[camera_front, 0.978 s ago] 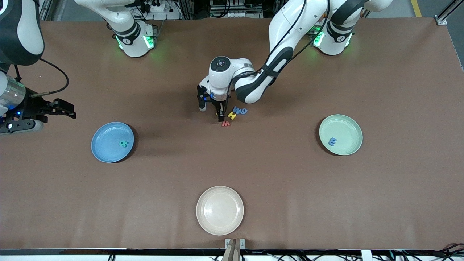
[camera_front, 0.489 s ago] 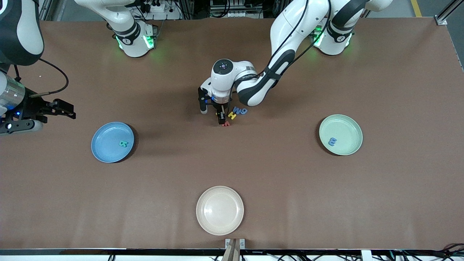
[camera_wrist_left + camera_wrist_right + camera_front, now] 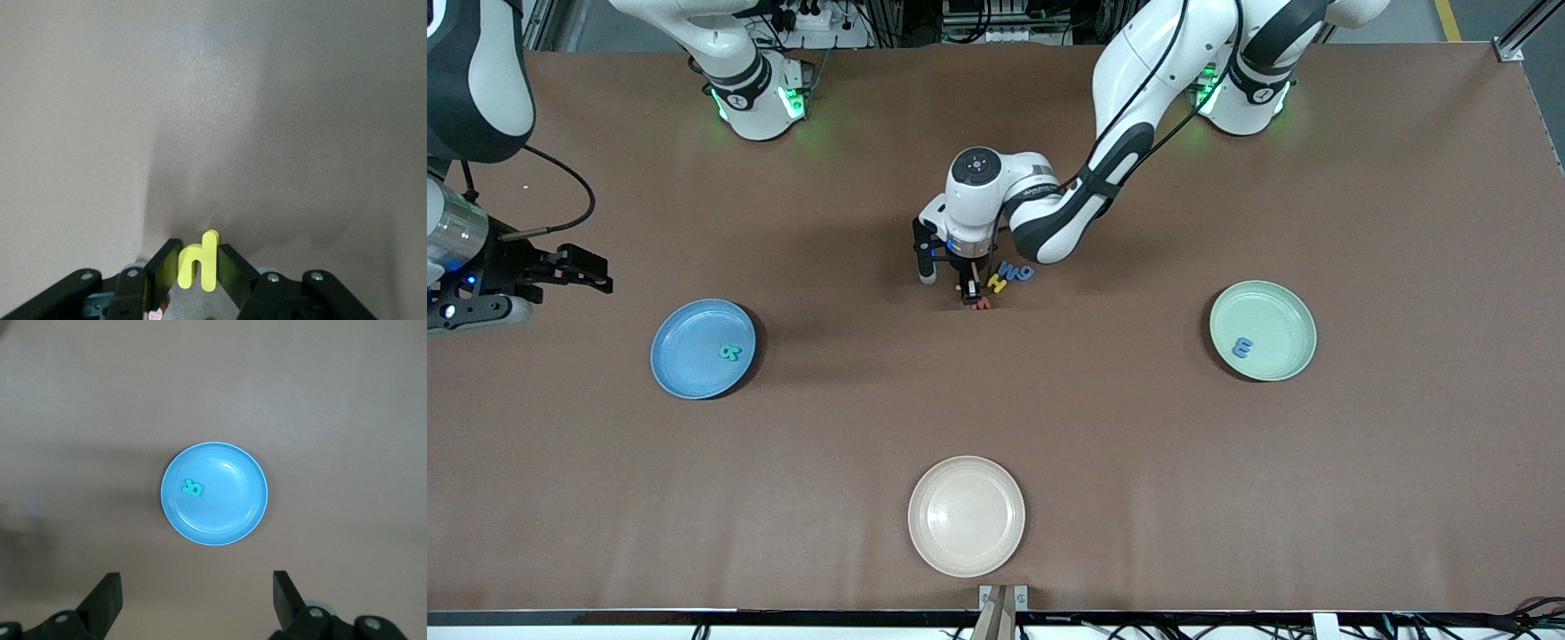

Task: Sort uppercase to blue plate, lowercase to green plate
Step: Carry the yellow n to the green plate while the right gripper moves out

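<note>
Left fingers [image 3: 230,270] closed in, pinching yellow h [image 3: 199,265] | right fingers [image 3: 107,597] spread over blue plate [image 3: 253,513], waiting

R [image 3: 730,353] in blue plate [image 3: 685,373], e [image 3: 1242,348] in green plate [image 3: 1285,356]

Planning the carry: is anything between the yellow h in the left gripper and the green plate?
A few loose letters beside the gripper. The left gripper is shut on the yellow h; past the loose letters, bare table runs to the green plate, which holds only a blue e.
</note>
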Motion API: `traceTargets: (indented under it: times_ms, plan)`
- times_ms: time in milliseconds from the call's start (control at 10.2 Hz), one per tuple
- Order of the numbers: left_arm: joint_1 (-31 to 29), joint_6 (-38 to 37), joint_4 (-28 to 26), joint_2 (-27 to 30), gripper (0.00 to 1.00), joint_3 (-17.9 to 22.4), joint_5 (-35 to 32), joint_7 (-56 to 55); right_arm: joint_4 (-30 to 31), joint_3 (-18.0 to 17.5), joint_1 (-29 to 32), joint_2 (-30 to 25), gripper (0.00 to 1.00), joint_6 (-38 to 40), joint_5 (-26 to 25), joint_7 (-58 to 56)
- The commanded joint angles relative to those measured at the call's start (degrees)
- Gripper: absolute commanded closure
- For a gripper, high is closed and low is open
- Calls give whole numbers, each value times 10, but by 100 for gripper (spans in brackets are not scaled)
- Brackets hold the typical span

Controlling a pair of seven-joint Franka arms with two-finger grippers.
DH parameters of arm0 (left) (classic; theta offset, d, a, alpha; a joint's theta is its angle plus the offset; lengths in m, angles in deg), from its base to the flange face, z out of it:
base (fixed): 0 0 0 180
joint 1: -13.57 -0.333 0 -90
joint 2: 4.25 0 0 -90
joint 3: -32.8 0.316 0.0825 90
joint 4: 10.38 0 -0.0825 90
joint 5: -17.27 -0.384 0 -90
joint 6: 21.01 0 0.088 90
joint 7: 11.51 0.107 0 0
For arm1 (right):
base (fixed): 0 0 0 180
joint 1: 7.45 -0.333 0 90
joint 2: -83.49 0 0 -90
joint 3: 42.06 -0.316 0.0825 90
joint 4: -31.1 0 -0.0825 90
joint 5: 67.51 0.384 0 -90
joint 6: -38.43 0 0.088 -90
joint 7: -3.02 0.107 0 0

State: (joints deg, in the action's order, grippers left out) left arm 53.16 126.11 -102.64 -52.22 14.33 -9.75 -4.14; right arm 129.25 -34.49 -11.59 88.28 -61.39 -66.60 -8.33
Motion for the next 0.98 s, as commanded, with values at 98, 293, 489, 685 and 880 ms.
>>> traceTargets:
  times_ms: [98,293,489,685,880]
  plan:
    - [-22,-4,-1,11,100,-5,7,-3,-13,-5,6,6,0,9,2,6]
    - [-48,-50,1,33,100,-29,20,-3,-12,-5,6,6,0,13,2,6]
    - [-75,-96,1,52,100,-48,29,3,-13,-5,7,6,0,18,1,6]
    - [-110,-146,-4,78,100,-58,30,15,-13,-5,7,6,0,18,1,6]
    - [-163,-211,-14,112,100,-60,57,33,-14,-5,2,6,0,16,2,8]
